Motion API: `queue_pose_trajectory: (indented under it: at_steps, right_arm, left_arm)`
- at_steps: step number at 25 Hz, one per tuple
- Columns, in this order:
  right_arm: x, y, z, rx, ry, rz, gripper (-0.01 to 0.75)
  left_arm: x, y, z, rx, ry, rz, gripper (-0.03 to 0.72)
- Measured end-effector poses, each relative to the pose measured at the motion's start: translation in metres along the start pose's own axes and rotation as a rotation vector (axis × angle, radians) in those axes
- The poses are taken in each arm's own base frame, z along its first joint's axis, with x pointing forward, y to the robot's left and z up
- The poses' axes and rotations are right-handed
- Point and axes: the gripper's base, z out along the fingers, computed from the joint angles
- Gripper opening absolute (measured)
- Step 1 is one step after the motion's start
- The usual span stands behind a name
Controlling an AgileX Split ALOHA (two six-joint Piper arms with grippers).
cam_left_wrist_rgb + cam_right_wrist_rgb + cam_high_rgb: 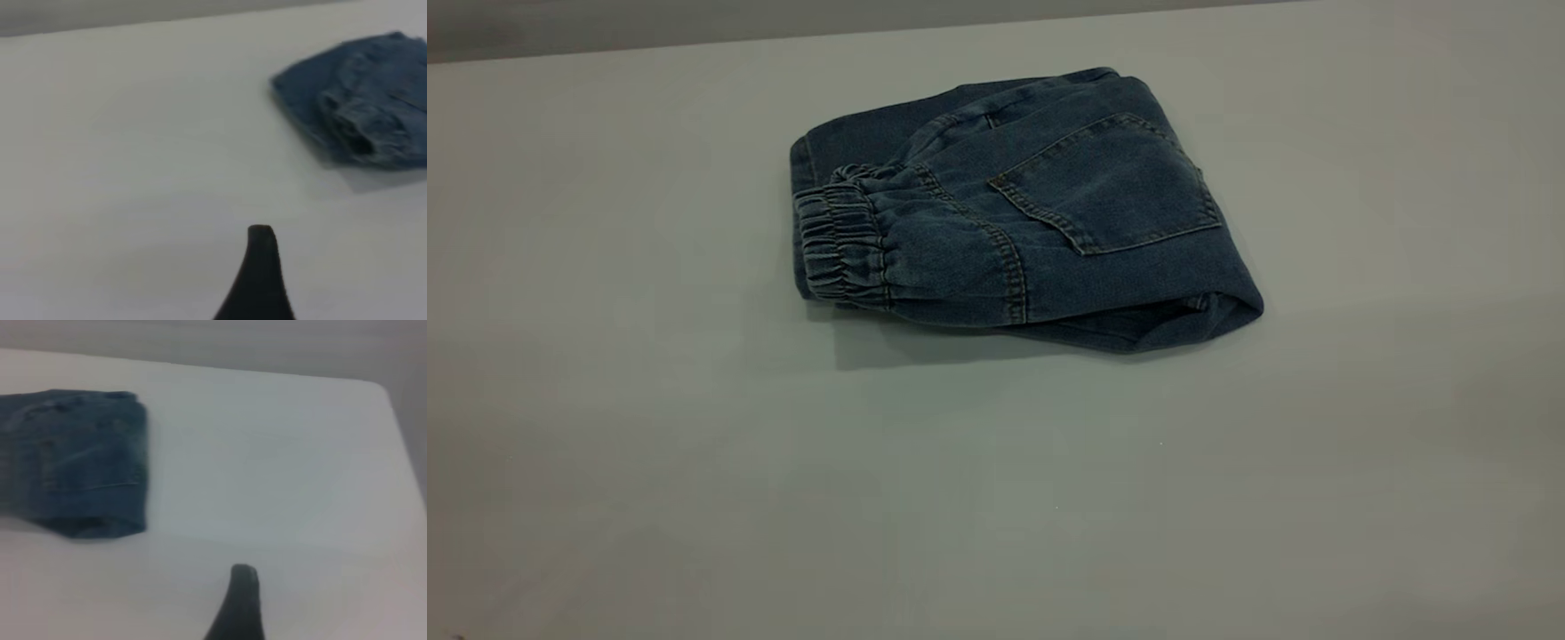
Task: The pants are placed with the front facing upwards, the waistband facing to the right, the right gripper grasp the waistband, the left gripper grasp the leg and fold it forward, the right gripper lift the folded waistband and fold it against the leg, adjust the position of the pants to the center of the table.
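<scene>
Pants (1032, 204) lying folded into a compact bundle on the counter (649, 444), waistband (840, 244) facing left, back pocket up. Left tool (257, 273) and right tool (239, 603) hovering well apart from the bundle; spread or pressed together, cannot tell.

The pants (360, 100) are cut off by the edge in both wrist views, and of each tool only one dark tip shows, left (260, 267) and right (240, 600).
</scene>
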Motion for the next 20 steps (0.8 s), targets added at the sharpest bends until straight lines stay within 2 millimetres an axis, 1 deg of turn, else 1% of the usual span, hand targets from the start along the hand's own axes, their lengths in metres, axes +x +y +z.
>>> queue_pose_trajectory:
  at_steps: [4,9,20]
  right_arm:
    - [0.0003,-0.0002,-0.0006,-0.048,-0.002,-0.024,0.576]
    - [0.0003,-0.0002,-0.0007,-0.049,-0.002,-0.023,0.576]
    - [0.0003,-0.0002,-0.0006,-0.048,-0.002,-0.022,0.576]
  left_arm:
    - [0.0002,-0.0008,-0.0008,-0.112,-0.004,-0.058,0.548]
    - [0.0005,-0.0014,-0.0015,-0.19,-0.005,-0.099,0.548]
    - [0.0003,-0.0014,-0.0013,-0.188,-0.005,-0.098,0.548]
